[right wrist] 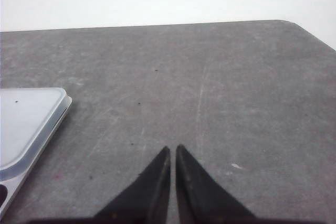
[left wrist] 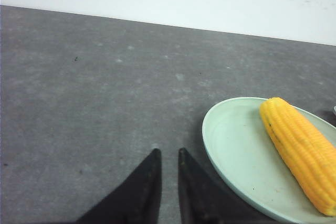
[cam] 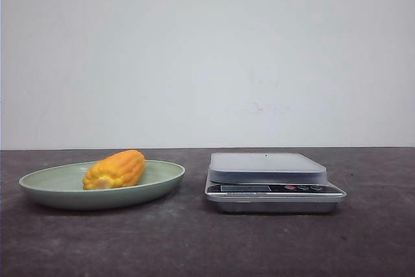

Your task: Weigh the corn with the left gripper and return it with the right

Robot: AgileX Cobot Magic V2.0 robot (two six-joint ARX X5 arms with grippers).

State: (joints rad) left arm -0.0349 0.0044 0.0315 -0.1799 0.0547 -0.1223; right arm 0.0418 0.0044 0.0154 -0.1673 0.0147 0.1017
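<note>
Corn (cam: 115, 170) lies on your plate (cam: 45, 185) — scale (cam: 267, 167) beside it. Left gripper (left wrist: 168, 157) nearly closed, empty; right gripper (right wrist: 172, 151) pressed together — both over table (cam: 194, 244).

A: Was anything readable on the scale (cam: 275, 181)?

B: Not really. Its front panel (cam: 275, 189) had a small display window (cam: 245, 188) with a thin line of print just under it, but that was far too small and blurred to make out.

A: And the buttons (cam: 303, 187) beside the display?

B: They were one red and two dark, and any marks on them could not be told.

A: Numbers on the display?

B: None could be read. No other surface carried legible text, brand or sign.
</note>
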